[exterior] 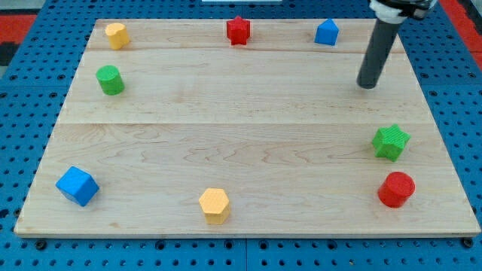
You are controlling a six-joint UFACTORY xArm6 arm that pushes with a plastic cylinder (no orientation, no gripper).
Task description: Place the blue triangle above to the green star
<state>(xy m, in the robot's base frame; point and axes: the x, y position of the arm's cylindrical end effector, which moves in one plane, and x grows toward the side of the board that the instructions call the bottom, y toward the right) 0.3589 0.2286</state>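
Observation:
The blue triangle (327, 32) sits near the view's top edge of the wooden board (241, 128), right of centre. The green star (391, 142) lies at the view's right side, lower down. My tip (367, 85) rests on the board between them, below and to the right of the blue triangle and above and a little left of the green star. It touches neither block.
A red star (239, 30) and a yellow block (116, 35) lie along the top. A green cylinder (111, 80) is at the left. A blue cube (77, 186), a yellow hexagon (214, 205) and a red cylinder (396, 189) lie along the bottom.

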